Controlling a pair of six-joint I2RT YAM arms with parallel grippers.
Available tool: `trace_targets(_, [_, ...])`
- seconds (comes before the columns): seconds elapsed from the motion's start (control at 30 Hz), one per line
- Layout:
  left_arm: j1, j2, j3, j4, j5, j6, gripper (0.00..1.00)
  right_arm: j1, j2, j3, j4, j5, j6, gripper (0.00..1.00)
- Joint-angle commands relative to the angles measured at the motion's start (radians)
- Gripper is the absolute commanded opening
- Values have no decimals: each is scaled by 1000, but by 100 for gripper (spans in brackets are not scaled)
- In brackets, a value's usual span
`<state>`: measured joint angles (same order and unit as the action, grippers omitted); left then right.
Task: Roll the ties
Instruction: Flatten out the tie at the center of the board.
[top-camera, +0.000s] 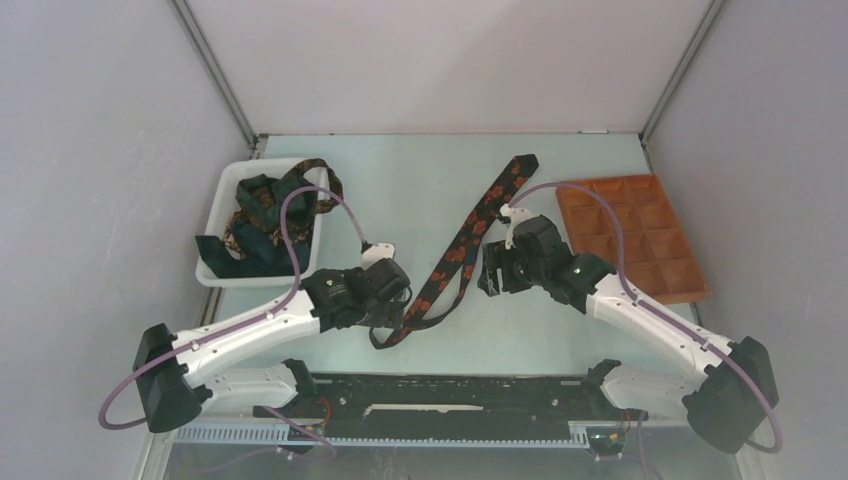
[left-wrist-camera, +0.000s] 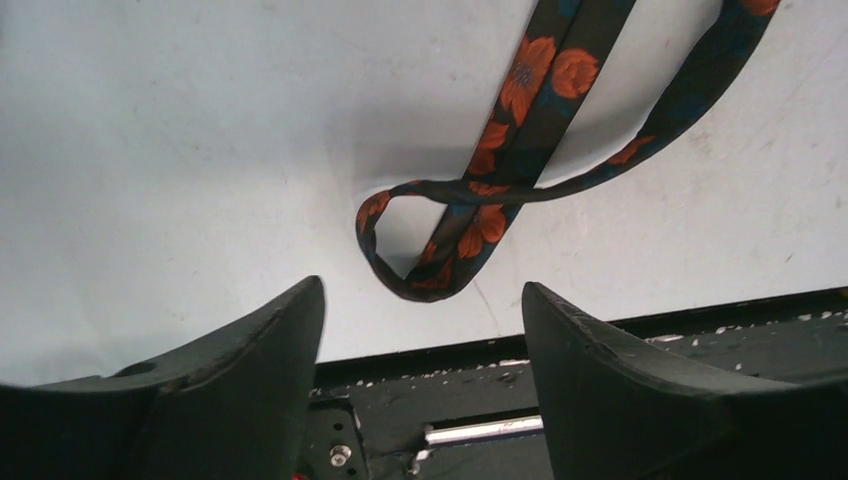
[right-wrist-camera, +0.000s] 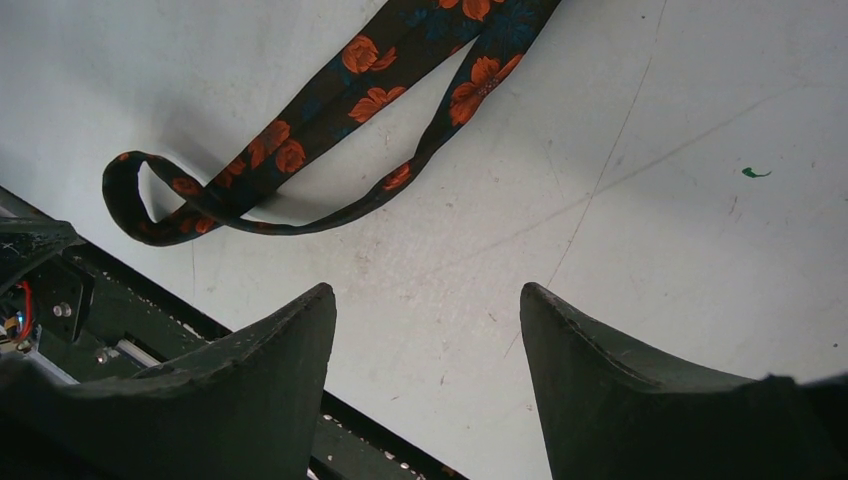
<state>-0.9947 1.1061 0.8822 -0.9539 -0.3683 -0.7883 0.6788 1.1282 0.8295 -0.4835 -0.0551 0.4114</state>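
Likely pre-grasp: left pincer (left-wrist-camera: 420, 300) & right pincer (right-wrist-camera: 425, 300) gape empty over the table (top-camera: 420, 180), flanking the floral tie (top-camera: 462, 245) lying 7-to-1 o'clock; next needs a pinch on its looped near end, w/ other ties (top-camera: 262, 210) heaped at 10 o'clock.

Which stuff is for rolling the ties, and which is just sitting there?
For the job: the flowery tie, laid out long; the tangled ties in the white bin.
Just lying about: that white bin; the orange tray.
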Motion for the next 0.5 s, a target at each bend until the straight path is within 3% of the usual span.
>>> trace_targets(0.0, [-2,23,9,105,-62,68,82,5,9,3,18,27,-5,70])
trace_targets(0.2, [12,116,-22,213,-10,220,87,4,11,2,8,31,-5,70])
trace_targets(0.47, [36,164,-41,327,188,419,84,6,33,2,-4,35,-6,70])
